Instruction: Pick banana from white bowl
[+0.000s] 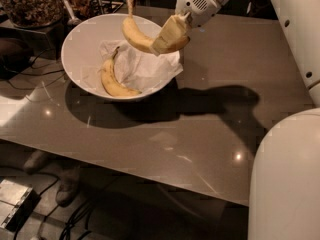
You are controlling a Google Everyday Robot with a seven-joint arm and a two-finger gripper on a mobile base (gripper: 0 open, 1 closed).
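The white bowl (80, 44) stands on the grey table at the back left, lined with crumpled white paper (145, 66). My gripper (170, 36) is shut on the banana (137, 36) and holds it in the air above the bowl's right half, stem pointing up and left. A second, more hooked banana (112, 81) still lies in the bowl on the paper, below and left of the held one.
A glass jar of brown nuts (30, 4) stands behind the bowl at the back left, with utensils beside it. The grey table (200, 134) stretches to the front and right. My white arm body (285, 174) fills the right edge. Cables lie on the floor.
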